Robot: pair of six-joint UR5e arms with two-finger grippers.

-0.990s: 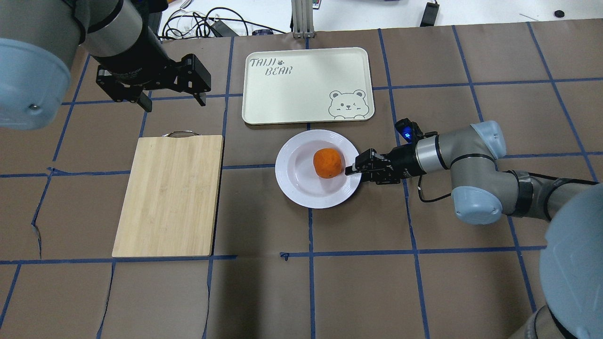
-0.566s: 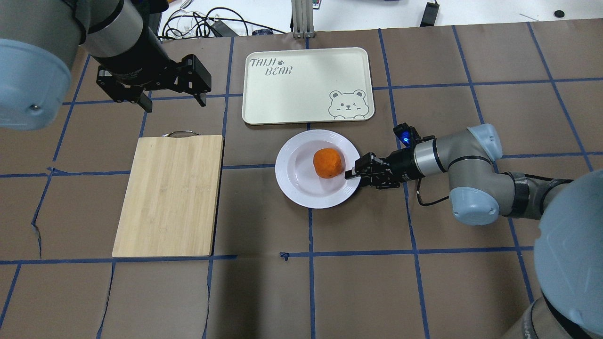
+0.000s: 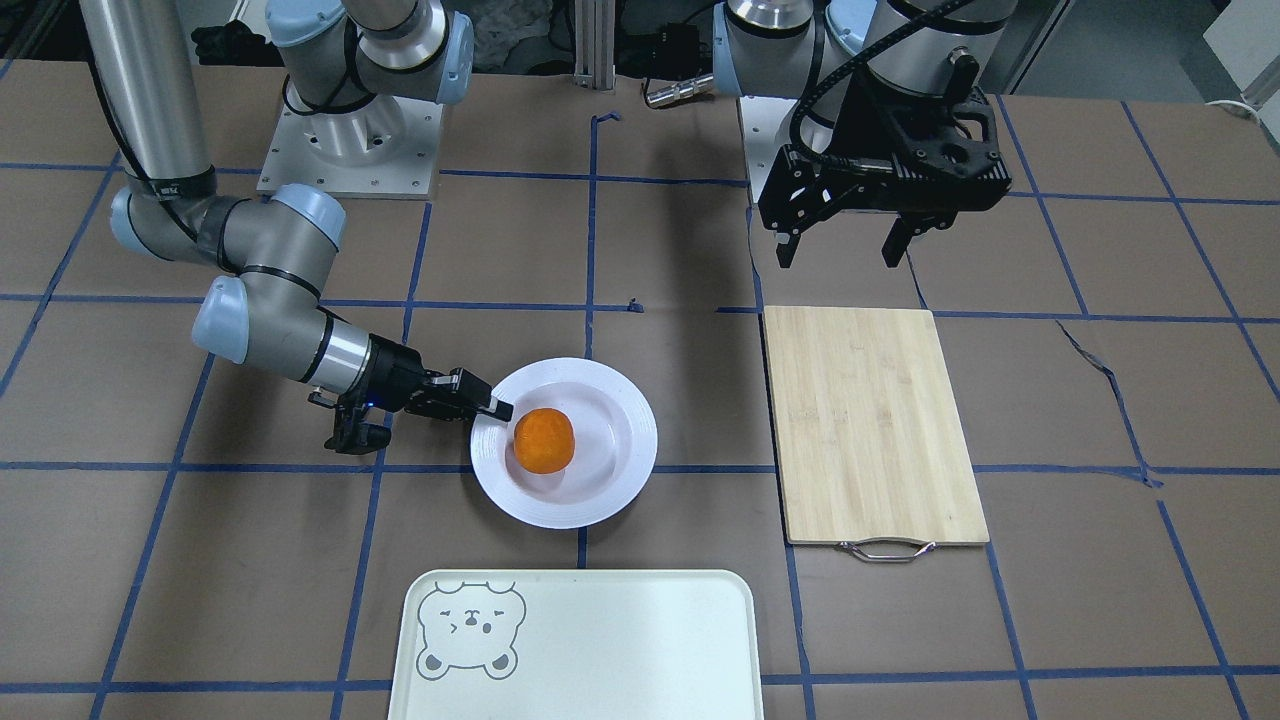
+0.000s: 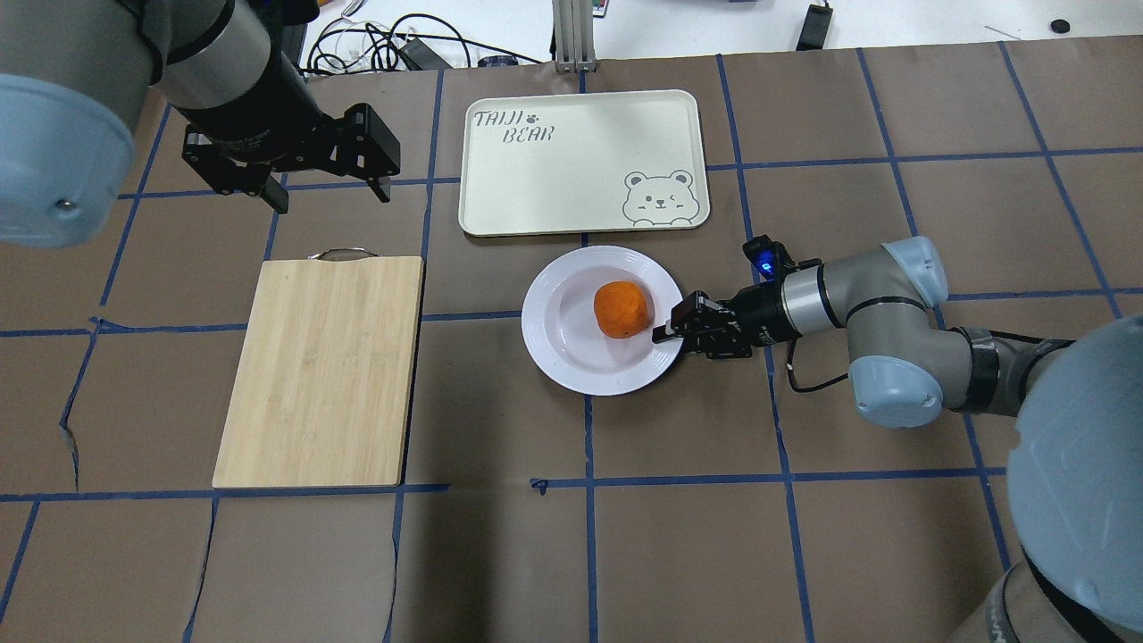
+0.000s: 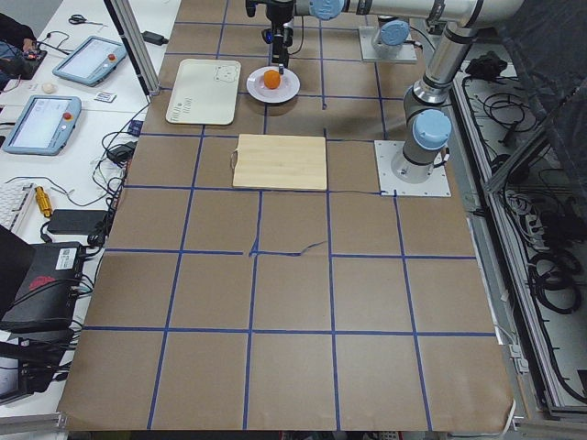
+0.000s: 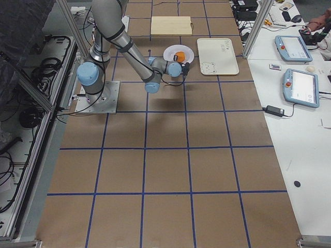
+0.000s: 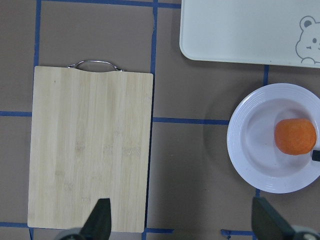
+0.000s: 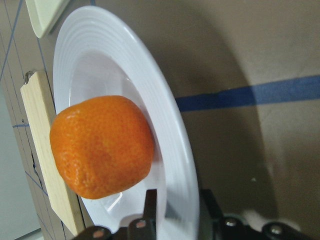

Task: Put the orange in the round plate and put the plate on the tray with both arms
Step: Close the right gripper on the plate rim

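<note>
Bright-orange dimpled orange (image 4: 622, 309) sits in glossy white round plate (image 4: 554, 346).

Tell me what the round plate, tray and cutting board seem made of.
The round plate looks glazed ceramic or melamine: glossy white, ridged rim. The tray seems matte pale plastic, with moulded rounded corners. The cutting board looks bamboo: straight pale grain strips, with a metal handle.

Overhead, front views oppose, steep; sides distant; wrists close; all share plate (image 4: 580, 357).
</note>
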